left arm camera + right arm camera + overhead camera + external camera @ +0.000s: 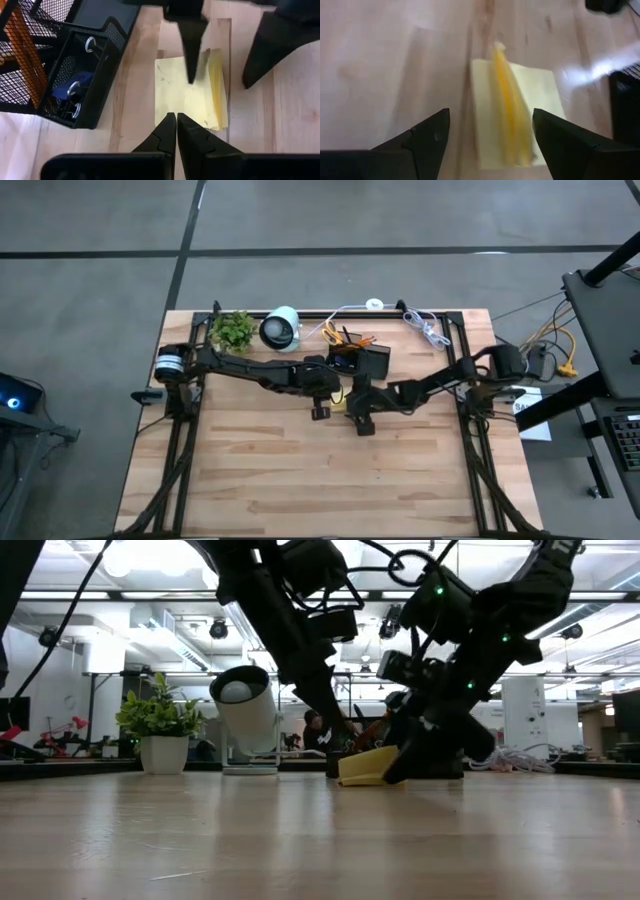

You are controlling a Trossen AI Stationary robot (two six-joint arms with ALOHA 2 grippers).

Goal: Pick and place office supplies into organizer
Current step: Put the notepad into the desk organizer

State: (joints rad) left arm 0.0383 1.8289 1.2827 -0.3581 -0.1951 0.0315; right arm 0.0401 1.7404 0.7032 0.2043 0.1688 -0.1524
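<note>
The right hand (490,137) hangs wide open, empty, straddling the yellow sticky-note pad (512,112) on the worktop; the left hand (176,131), shut and empty, hovers above it. Loose curling sheets could fan apart or slip.

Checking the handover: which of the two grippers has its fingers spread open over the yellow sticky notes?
The right gripper: its fingers stand wide apart either side of the yellow sticky notes. The left gripper is shut, tips together at the pad's edge.
</note>
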